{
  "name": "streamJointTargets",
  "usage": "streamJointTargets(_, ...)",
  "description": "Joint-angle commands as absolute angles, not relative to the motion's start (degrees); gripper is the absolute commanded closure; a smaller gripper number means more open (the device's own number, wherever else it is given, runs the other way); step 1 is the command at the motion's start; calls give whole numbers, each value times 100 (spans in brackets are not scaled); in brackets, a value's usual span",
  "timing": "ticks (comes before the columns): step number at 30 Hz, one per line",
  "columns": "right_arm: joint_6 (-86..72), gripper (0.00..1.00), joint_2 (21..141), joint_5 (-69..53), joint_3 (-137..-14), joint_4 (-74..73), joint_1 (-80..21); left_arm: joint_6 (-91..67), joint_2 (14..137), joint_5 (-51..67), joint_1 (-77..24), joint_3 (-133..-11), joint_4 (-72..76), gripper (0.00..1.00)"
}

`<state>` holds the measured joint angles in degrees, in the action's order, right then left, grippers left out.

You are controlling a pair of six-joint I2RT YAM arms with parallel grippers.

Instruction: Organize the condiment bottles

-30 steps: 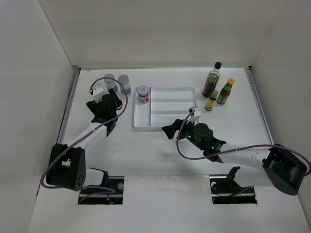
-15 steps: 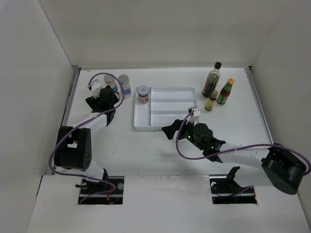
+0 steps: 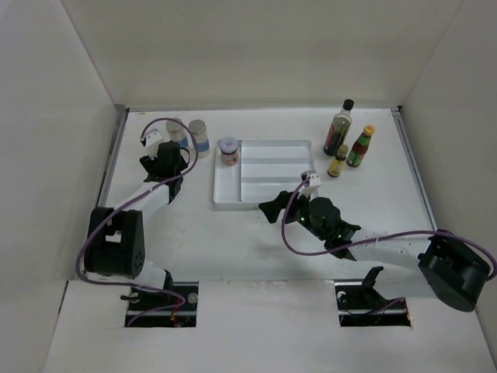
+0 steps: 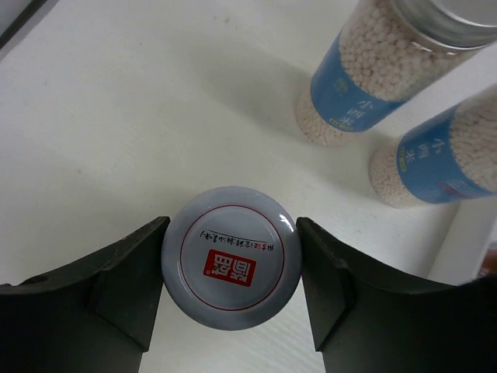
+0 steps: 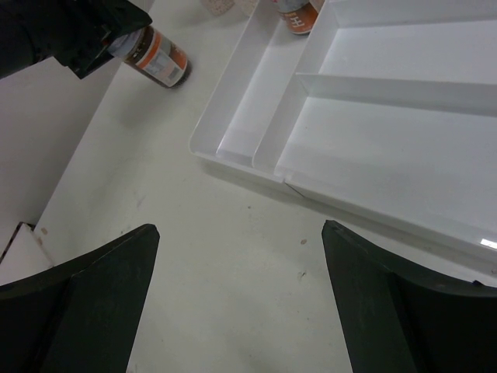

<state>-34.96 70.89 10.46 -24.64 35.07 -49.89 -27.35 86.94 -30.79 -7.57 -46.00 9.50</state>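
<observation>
Grey lid, red stamp: left claw (image 4: 233,224) clamped on a spice jar (image 4: 231,258)

Top view: that jar sits far left, near two blue-label jars (image 3: 199,136), and the right claw (image 3: 278,206) is at the tray's (image 3: 268,190) near edge. Left wrist: both fingers (image 4: 128,284) press the lid, which has a red square stamp and tiny Chinese print I can't read. Right wrist: fingers spread wide, gripping nothing. A second spice jar (image 5: 295,17) stands in the tray corner, orange label cropped.

white table (image 3: 233,233) | left gripper (image 4: 231,229) clasps brown spice jar (image 5: 159,62); beyond: two silver-lidded blue-labelled jars (image 4: 365,78) | right gripper (image 5: 239,227), ahead: white tiered plastic tray (image 5: 233,148); beyond-right: tall dark bottle (image 3: 340,128), yellow-capped red sauce bottle (image 3: 360,148), tiny yellow bottle (image 3: 337,163)
</observation>
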Motion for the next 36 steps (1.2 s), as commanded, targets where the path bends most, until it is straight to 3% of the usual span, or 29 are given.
streamJointTargets(1,-3551,8,6839,1133,-2409,3885,-4918,-2699,7464,-3120,-1031,-4754,1196,61)
streamJointTargets(5,-3743,21,6294,1686,-2014,4034,-4707,-2646,6847,-3138,-1917,-5097,897,62)
streamJointTargets(8,-3998,60,5855,1968,-1715,3955,-4339,-2637,7039,-3146,-2726,-5570,949,62)
streamJointTargets(11,-4210,73,5564,1934,-1565,3841,-4048,-2584,7679,-3076,-3342,-6264,1098,62)
streamJointTargets(17,-4201,67,5432,1934,-1538,3779,-4021,-2216,9357,-2839,-3827,-7776,1345,62)
streamJointTargets(24,-4175,62,5317,1934,-1512,3753,-4003,-2030,11046,-2611,-3722,-9131,1169,62)
streamJointTargets(36,-4175,60,5572,1758,-1617,3762,-3977,-2074,11522,-2646,-3450,-8983,1520,61)
